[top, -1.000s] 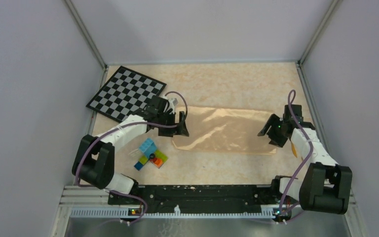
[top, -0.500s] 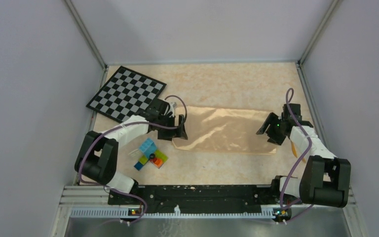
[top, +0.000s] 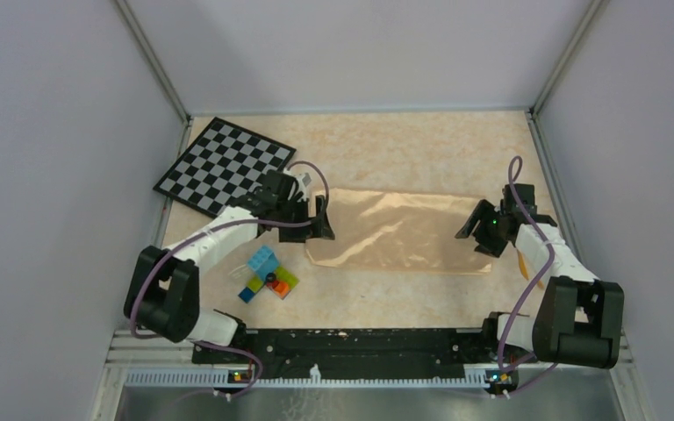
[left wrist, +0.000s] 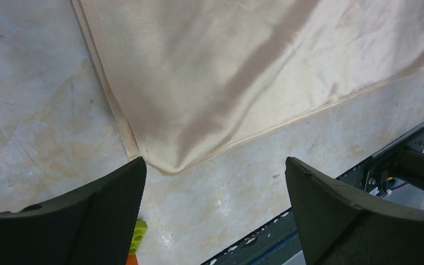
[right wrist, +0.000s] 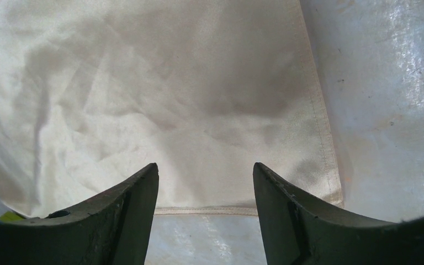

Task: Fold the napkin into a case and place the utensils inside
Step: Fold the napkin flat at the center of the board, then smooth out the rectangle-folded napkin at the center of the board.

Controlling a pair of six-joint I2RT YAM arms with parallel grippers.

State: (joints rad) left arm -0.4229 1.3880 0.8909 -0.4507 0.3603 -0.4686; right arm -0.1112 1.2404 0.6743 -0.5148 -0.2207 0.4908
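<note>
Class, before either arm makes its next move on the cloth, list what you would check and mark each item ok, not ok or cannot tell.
1. Left claw open and empty: ok. It hangs over the left end of the napkin.
2. Right claw open and empty: ok. It hangs over the napkin's right end.
3. Napkin lying flat: ok, only light wrinkles.
4. Napkin shaped into a narrow case: not ok. It is a broad rectangle.
5. Toy bricks apart from the napkin: ok.
6. Utensils ready to pick: cannot tell. Only an orange sliver shows beside the right arm.
</note>
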